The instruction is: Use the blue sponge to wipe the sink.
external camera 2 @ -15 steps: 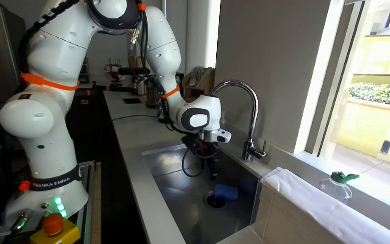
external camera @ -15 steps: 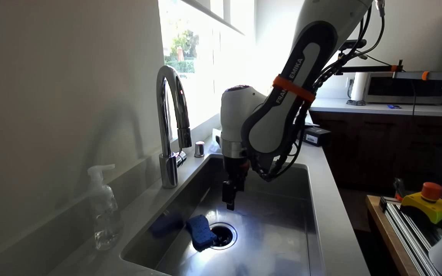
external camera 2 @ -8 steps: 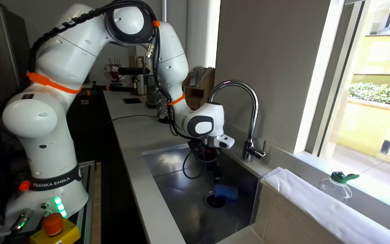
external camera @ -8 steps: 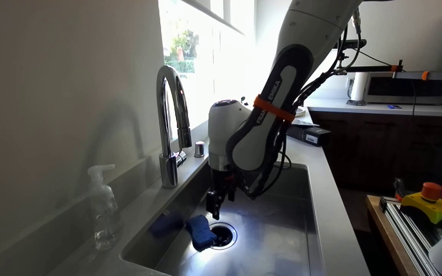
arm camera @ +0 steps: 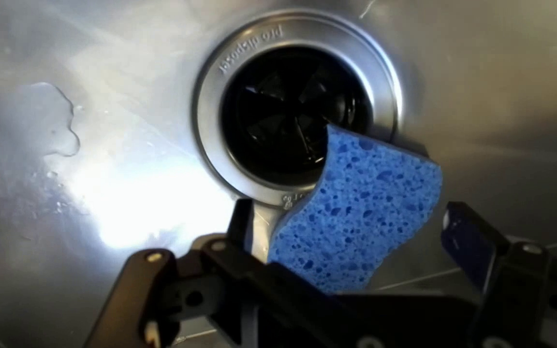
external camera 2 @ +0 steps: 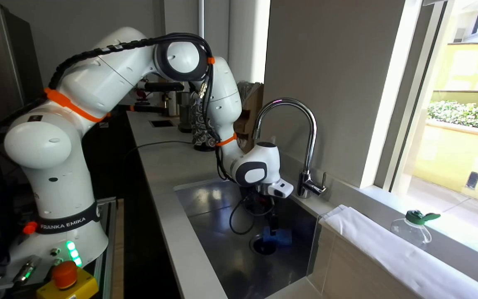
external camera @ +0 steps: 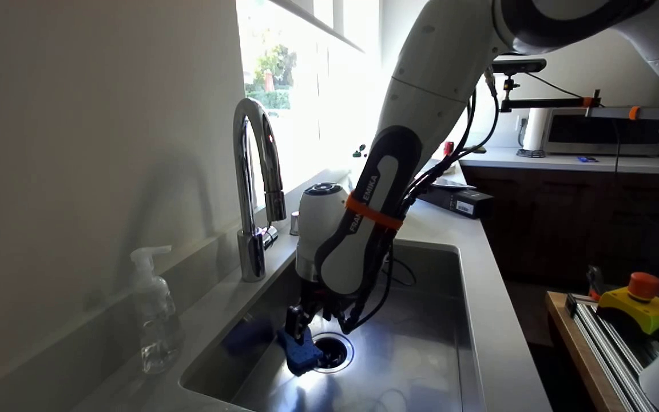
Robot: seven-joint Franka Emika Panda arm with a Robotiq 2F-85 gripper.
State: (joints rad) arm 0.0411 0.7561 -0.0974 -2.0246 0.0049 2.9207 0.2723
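A blue sponge (arm camera: 356, 208) lies on the floor of a stainless-steel sink (external camera: 415, 337), at five o'clock of the drain (arm camera: 295, 113) in the wrist view, one corner jutting over the dark hole. Straddling it in that view is the gripper (arm camera: 348, 210), jaws spread wide and pinching nothing, one toward the sponge's nine o'clock, the other toward three; whether either brushes it cannot be told. The step in hand appears to be the pick-up, wiping yet to begin. Done well, it likely calls for a slight clockwise turn in that view, so the jaws close from ten toward four across a length that runs from one to seven; a squarer bite should keep the sponge from twisting. Aiming at the inward-curving middle and leaving the underside proud of the jaws for scrubbing would probably serve best, and a straight lift should keep that corner from being nudged into the drain. Beyond, a wet patch (arm camera: 46, 121) glistens at the drain's nine o'clock. In an exterior view, the chrome faucet (external camera: 246, 189) arches at eleven o'clock of the gripper, a pump bottle (external camera: 157, 320) standing at nine.
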